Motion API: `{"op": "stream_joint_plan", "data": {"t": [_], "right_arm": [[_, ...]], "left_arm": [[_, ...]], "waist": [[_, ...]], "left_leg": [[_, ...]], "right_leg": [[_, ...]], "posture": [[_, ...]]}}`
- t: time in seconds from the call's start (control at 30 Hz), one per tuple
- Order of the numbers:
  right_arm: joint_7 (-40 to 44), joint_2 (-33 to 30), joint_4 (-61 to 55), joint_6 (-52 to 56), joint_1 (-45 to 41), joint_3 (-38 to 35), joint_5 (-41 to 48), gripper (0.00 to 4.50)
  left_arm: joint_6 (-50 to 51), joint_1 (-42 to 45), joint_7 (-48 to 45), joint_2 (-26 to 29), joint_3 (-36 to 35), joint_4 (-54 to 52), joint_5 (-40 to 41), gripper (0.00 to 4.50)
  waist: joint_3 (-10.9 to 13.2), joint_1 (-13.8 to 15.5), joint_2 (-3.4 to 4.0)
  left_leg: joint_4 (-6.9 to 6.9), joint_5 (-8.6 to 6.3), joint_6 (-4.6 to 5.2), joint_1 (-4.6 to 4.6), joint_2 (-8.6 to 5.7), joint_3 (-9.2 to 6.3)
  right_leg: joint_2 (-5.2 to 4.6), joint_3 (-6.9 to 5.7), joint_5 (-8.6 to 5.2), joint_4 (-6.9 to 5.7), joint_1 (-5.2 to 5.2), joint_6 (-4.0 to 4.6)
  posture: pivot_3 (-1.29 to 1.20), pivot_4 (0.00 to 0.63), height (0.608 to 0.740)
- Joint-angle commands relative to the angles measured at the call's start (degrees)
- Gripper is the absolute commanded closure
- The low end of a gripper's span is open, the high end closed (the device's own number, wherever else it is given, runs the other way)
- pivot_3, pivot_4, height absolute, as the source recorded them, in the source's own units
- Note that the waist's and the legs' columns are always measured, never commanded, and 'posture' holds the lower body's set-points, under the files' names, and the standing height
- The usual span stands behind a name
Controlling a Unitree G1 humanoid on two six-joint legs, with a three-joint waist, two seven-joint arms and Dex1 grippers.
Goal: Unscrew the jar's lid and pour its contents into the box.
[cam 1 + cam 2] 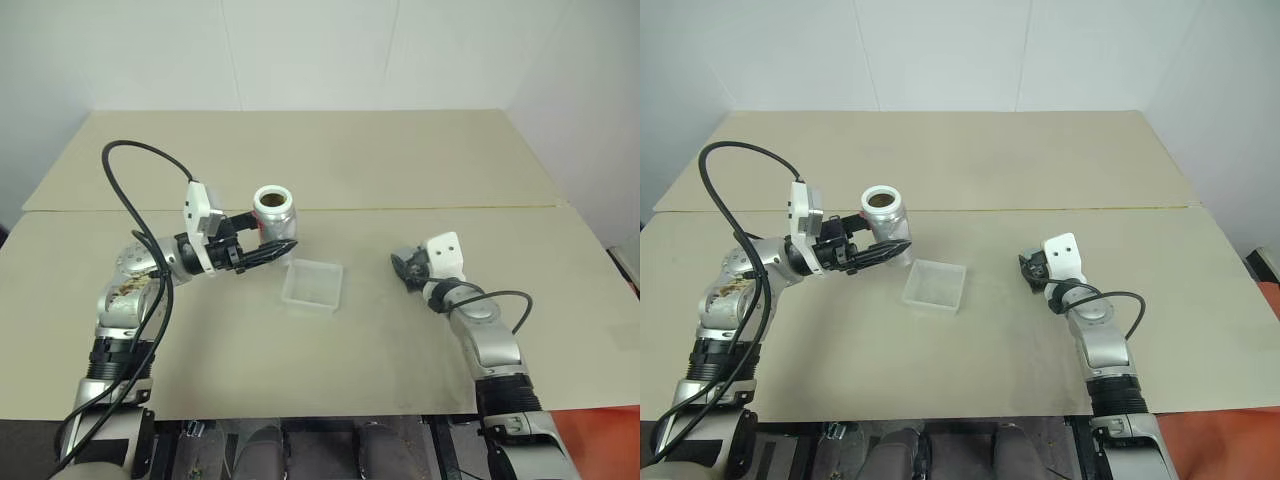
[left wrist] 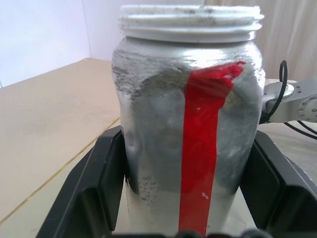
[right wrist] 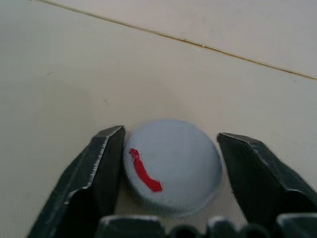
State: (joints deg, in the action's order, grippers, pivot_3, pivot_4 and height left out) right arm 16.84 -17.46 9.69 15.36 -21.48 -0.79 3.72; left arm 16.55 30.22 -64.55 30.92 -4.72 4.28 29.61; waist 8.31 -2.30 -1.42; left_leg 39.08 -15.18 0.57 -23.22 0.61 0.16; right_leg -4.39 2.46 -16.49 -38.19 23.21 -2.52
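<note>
Left pincer (image 1: pixel 268 250): clamped on the jar, fingers (image 2: pixel 94 188) pressed to both of its sides, holding it clear above the surface.
Jar (image 1: pixel 273 213): upright, mouth uncovered, red stripe down its silvery wall; something brown visible inside.
Box (image 1: pixel 313 285): resting on the surface (image 1: pixel 330 170), just beside and below the jar, toward the right arm.
Right pincer (image 3: pixel 171 163): low at the surface, fingers spread to either side of the lid, a gap visible on one side.
Lid (image 3: pixel 172 166): flat on the surface between those fingers, red mark on top, well apart from the box.
</note>
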Motion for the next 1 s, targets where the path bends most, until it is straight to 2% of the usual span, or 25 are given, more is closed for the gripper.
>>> {"op": "stream_joint_plan", "data": {"t": [0.03, 0.2, 0.3, 0.4, 0.53, 0.63, 0.7, 0.8, 0.87, 1.0], "right_arm": [[1.9, -1.2, -4.2, 1.3, 1.5, -1.0, 1.2, 0.02], [8.4, -6.7, -15.7, 5.8, 4.8, -2.2, 4.6, 0.02], [14.2, -11.2, -22.1, 9.3, 5.0, -3.1, 8.7, 0.02], [23.0, -17.7, -27.1, 13.1, 4.1, -3.5, 14.3, 0.02], [34.8, -26.0, -30.7, 14.8, 1.6, -2.9, 20.5, 0.02], [38.6, -27.8, -31.3, 14.5, 0.5, -2.6, 22.7, 0.02], [39.7, -28.0, -31.3, 13.8, -0.1, -2.1, 22.9, 0.02], [39.4, -27.4, -31.1, 13.6, -0.8, -1.4, 22.2, 0.02], [39.0, -27.0, -31.1, 13.5, -1.1, -0.9, 21.9, 0.02], [38.7, -27.0, -32.1, 13.1, -0.7, 0.0, 21.1, 0.02]], "left_arm": [[0.0, 0.2, 0.0, 0.7, -1.2, -1.9, 1.1, 1.6], [-0.8, 0.4, -1.1, 2.1, -1.1, -0.7, 0.1, 1.6], [-1.7, 1.0, -2.2, 3.4, -0.7, 0.4, -0.8, 1.6], [-6.2, 2.9, -1.7, 4.6, 0.4, 3.2, -5.1, 1.6], [-20.4, 8.1, 3.3, 5.0, 4.4, 9.7, -17.5, 1.6], [-27.4, 10.6, 6.5, 3.8, 5.8, 14.1, -22.1, 1.6], [-31.9, 12.6, 10.0, 2.9, 6.9, 16.7, -25.8, 1.6], [-44.0, 15.4, 15.3, 2.3, 9.8, 20.7, -33.4, 1.6], [-49.5, 16.5, 17.2, 1.4, 10.8, 22.2, -35.1, 1.6], [-67.7, 19.7, 27.8, 3.4, 15.2, 25.8, -49.7, 1.6]], "waist": [[0.0, 0.0, 0.0], [0.0, 0.2, 0.0], [0.0, 0.2, 0.0], [0.0, 0.2, 0.0], [0.0, 1.0, -0.01], [0.0, 1.6, -0.01], [0.0, 1.7, -0.02], [0.0, 1.8, -0.04], [0.0, 2.0, -0.05], [0.0, 2.4, -0.05]], "left_leg": [[0.0, 0.0, 0.0, 0.0, 0.0, 0.0], [-0.01, -0.02, 0.03, -0.05, 0.0, 0.0], [0.0, -0.02, 0.03, -0.03, 0.01, -0.01], [0.0, -0.02, 0.04, 0.03, 0.03, 0.0], [0.02, -0.04, 0.07, 0.03, -0.11, 0.0], [0.03, -0.06, 0.1, 0.02, -0.15, 0.0], [0.06, -0.08, 0.14, -0.04, -0.17, 0.0], [0.14, -0.1, 0.17, -0.12, -0.2, 0.0], [0.16, -0.1, 0.17, -0.13, -0.21, 0.0], [0.16, -0.1, 0.17, -0.13, -0.22, 0.0]], "right_leg": [[0.0, 0.0, 0.0, 0.0, 0.0, 0.0], [-0.02, 0.0, 0.0, 0.04, 0.02, 0.0], [0.02, -0.01, 0.0, 0.05, -0.01, 0.0], [0.05, -0.01, 0.0, 0.12, -0.05, 0.0], [0.04, -0.03, 0.0, 0.19, -0.1, 0.0], [0.02, -0.03, 0.0, 0.19, -0.12, 0.0], [0.0, -0.03, 0.0, 0.2, -0.1, 0.0], [-0.03, -0.03, 0.0, 0.17, -0.04, -0.01], [-0.04, -0.04, 0.0, 0.16, -0.05, -0.01], [-0.05, -0.03, 0.0, 0.16, -0.04, -0.01]], "posture": [[0.0, 0.15, 0.74], [0.0, 0.15, 0.74], [0.0, 0.15, 0.74], [0.0, 0.15, 0.74], [0.0, 0.15, 0.74], [0.0, 0.15, 0.74], [0.0, 0.15, 0.74], [0.0, 0.15, 0.74], [0.0, 0.15, 0.74], [0.0, 0.15, 0.74]]}}
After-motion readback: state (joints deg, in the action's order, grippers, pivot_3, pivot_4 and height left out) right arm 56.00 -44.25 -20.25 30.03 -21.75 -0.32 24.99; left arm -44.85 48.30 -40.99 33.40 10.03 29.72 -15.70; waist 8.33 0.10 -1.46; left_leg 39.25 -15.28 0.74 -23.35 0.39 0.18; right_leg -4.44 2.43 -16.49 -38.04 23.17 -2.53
